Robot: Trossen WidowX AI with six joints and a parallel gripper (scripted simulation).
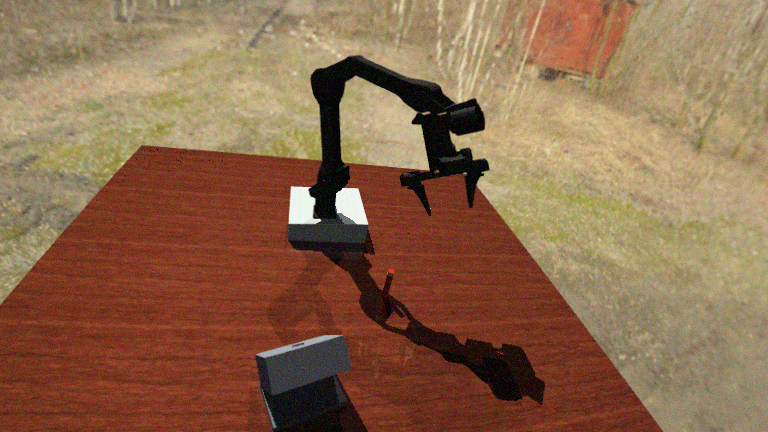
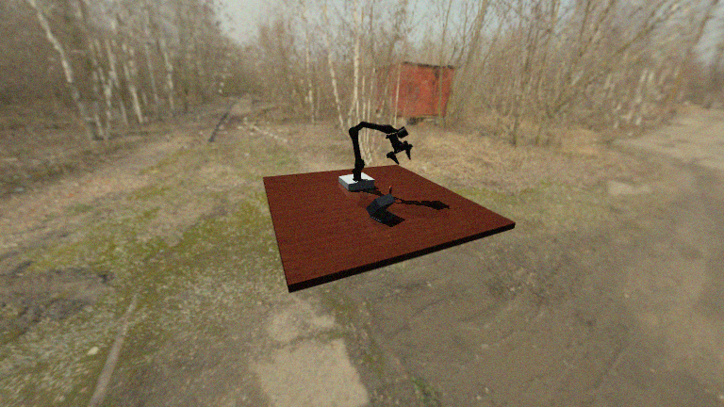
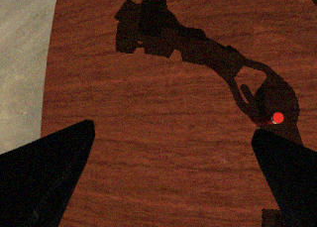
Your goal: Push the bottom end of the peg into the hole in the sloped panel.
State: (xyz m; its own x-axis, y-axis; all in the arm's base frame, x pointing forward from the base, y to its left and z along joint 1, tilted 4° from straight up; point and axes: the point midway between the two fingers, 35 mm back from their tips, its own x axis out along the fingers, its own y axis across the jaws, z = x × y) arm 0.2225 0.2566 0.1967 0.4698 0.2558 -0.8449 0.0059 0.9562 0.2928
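Observation:
A thin red peg stands upright on the table, inside the arm's shadow. In the wrist view its bright round top shows just above the tip of the right finger. My gripper is open and empty, high above the table, with its fingers pointing mostly downward. A grey block with the sloped panel stands nearer the top camera than the peg. A small dark slot shows in its top face in the top view; the hole's inside and exact shape cannot be made out.
The arm's white base box stands behind the peg in the top view. The brown wooden table ends at an edge to the right in the top view. That edge shows at the left in the wrist view.

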